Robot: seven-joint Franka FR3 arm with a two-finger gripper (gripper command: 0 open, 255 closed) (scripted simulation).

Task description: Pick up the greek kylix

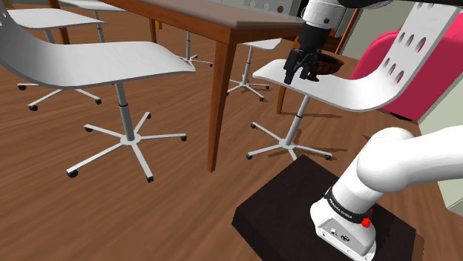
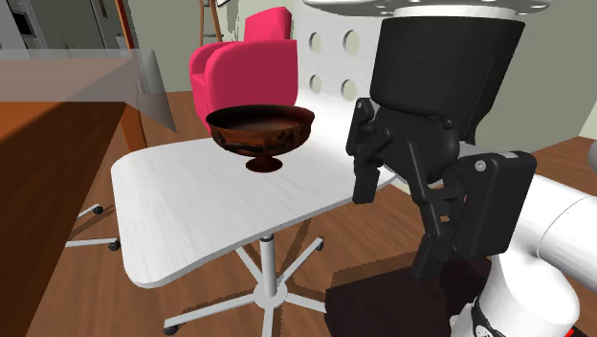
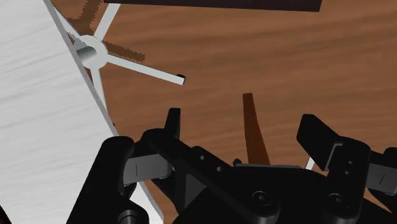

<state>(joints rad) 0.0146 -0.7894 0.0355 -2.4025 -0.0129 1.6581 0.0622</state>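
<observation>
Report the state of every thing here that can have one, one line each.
kylix: upright on its foot on the chair's seat, not held.
gripper: open, holding nothing, beside the kylix without touching it.
white chair: standing upright, bearing the kylix.
pink armchair: upright behind the chair.
wooden table: standing on its legs.

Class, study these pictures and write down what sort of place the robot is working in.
Most likely a dining or living area in a house: a wooden table, white swivel chairs beside it on a wooden floor, and a pink armchair.
</observation>
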